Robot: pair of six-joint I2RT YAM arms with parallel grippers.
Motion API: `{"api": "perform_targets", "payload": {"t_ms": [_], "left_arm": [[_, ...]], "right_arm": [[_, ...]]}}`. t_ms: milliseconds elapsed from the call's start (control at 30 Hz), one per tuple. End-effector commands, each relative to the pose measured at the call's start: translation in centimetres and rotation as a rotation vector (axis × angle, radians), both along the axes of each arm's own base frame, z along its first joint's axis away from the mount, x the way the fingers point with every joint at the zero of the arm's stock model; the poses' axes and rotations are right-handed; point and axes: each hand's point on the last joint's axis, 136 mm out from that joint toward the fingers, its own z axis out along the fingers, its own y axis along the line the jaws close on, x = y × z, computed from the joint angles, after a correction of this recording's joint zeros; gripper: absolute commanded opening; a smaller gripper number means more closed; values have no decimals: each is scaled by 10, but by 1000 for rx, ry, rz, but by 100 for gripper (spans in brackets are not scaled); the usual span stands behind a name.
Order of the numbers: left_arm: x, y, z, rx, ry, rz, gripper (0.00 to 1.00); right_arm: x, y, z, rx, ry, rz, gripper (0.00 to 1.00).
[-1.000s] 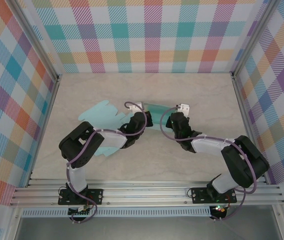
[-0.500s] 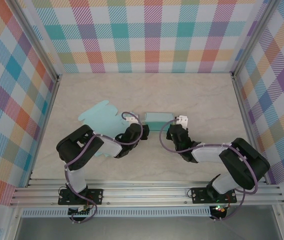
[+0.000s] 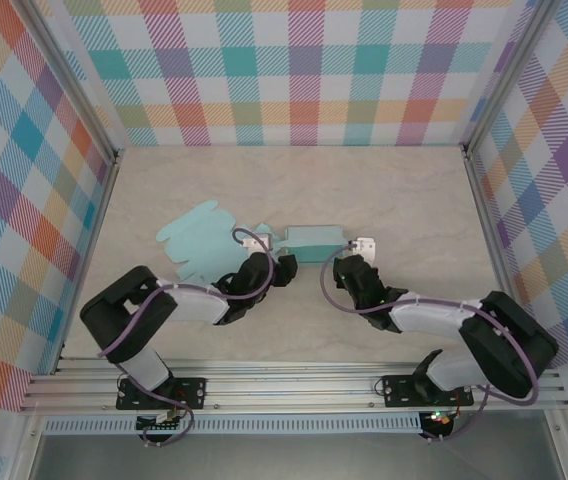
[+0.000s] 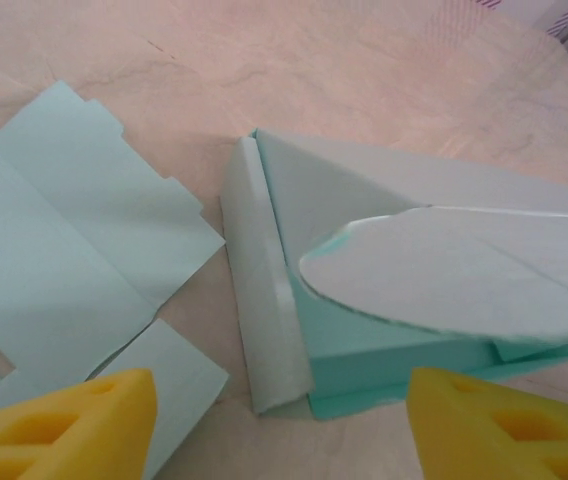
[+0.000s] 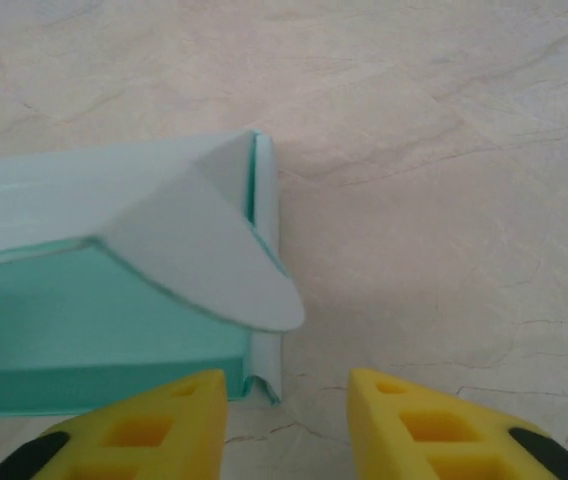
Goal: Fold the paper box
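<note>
1. The partly folded paper box (image 3: 313, 241) sat near the middle of the table (image 3: 414, 190), between the two arms' tips.
2. A flat paper cutout (image 3: 197, 240) of the same pale teal lay on the table just left of the box. In the left wrist view a strip of bare table showed between the cutout (image 4: 64, 250) and the box (image 4: 384, 200).
3. The left gripper (image 3: 282, 262) was at the box's near left corner. Its yellow fingers (image 4: 64, 425) stood wide apart and clamped on nothing, with the box's end wall and a curved flap ahead of them.
4. The right gripper (image 3: 342, 266) was at the box's near right corner. In the right wrist view, the right gripper (image 5: 289, 420) also had its jaws apart and held nothing, and the box's right end (image 5: 114, 220) lay just in front of its fingers (image 5: 434, 430).
5. A rounded flap leaned over the box's open interior at each end.
6. Plaid walls (image 3: 304, 70) enclosed the table on three sides.
</note>
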Motion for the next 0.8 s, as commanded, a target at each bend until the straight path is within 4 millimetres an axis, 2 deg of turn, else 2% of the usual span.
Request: {"api": "perform_targets", "payload": {"t_ms": [0,133,233,333,400,500,567,767], "left_arm": [[-19,12,6,16,34,0,68],[-43,35,20,-29,54,30,73],[-55,54,42,-50,23,53,80],[-58,74,78,-72,-56,94,99],[-57,79,102,-61,-118,91,100],[-49,77,131,6,-151,82,100],[-39,74,143,84,-132,78,100],[4,40,139,252,-20,-2,100]], "right_arm": [[-14,-5,14,-23,35,0,51],[-36,-7,36,-23,71,59,61],[-48,-11,56,35,58,90,66],[-55,-13,80,104,7,111,75],[-56,-13,97,123,-21,126,84],[-53,-15,117,99,-13,112,100],[-48,-18,127,65,15,87,100],[-12,-27,136,-17,119,-4,100]]}}
